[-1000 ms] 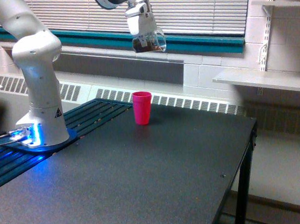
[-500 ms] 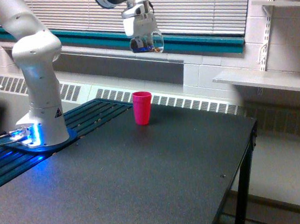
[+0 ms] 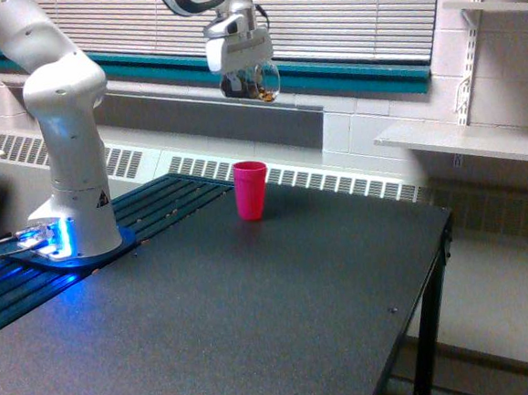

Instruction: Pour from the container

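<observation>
High above the table hangs the container (image 3: 257,83), a small clear cup with brown granular stuff showing through it. My gripper (image 3: 243,69) is shut on it, and the cup appears tilted. The pink cup (image 3: 251,190) stands upright on the dark table (image 3: 255,317), well below the container and almost directly under it. The fingers themselves are mostly hidden behind the gripper body and the cup.
The arm's white base (image 3: 72,203) stands at the exterior view's left on a blue-lit plate. A slatted black rack (image 3: 168,198) lies beside it. The table's edge (image 3: 434,266) drops off at the right. A window ledge and shelves (image 3: 479,139) line the back wall.
The gripper with the container has shifted toward the exterior view's left.
</observation>
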